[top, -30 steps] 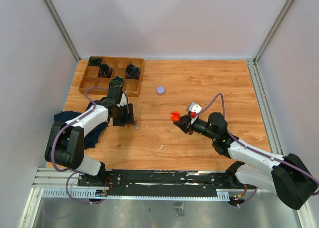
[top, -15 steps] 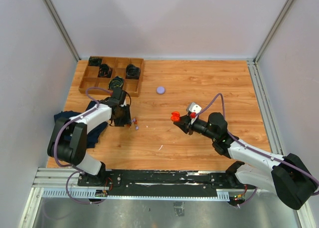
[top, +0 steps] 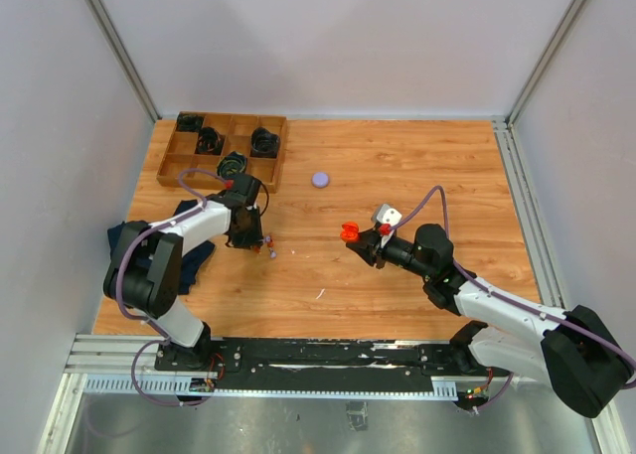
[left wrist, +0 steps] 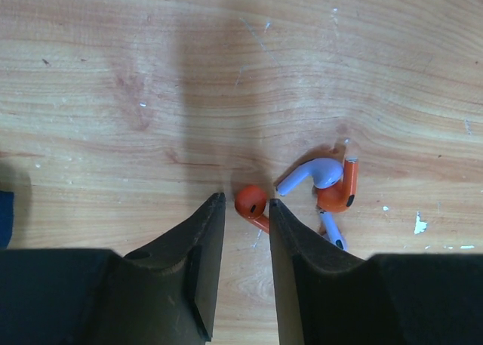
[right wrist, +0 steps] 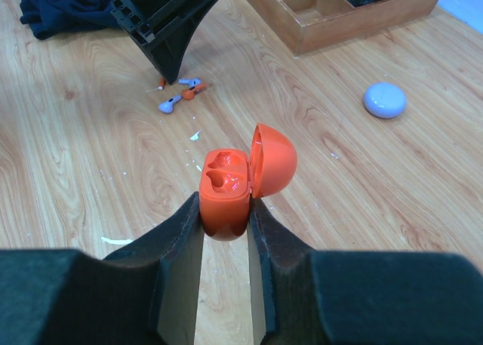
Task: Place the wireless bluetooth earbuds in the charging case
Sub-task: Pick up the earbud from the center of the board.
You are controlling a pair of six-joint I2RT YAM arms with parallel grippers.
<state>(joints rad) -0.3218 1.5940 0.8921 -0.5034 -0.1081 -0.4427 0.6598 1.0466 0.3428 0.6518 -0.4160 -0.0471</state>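
Toward the near edge of the table [top: 397,295], right of its middle, the right gripper [right wrist: 225,209] is seen closed on the base of an orange charging case [right wrist: 224,185]. The case is held upright above the wood, its hinged lid [right wrist: 273,160] is swung open, and two moulded hollows are visible inside. About level with it, nearer the left edge, the left gripper [left wrist: 246,201] is pointed down at the tabletop. Its jaws are narrowly parted, one on each side of the head of an orange earbud [left wrist: 253,200] that lies on the wood. A sliver of wood is seen between that bud and one finger, so no grip is shown. Just beside it a purple earbud [left wrist: 317,173] and a second orange earbud [left wrist: 339,195] are found touching one another, and another purple earbud [left wrist: 332,232] is laid close against the outer side of one finger. A dark blue cloth [top: 121,233] is bunched at the left edge, partly covered by the left arm. Farther on, past the middle of the table, a closed round purple case [top: 320,179] is set alone on the wood, well apart from both grippers. At the far left corner a wooden tray [top: 177,163] is placed, divided into compartments, and dark patterned cloths [top: 263,141] are held in several of them.
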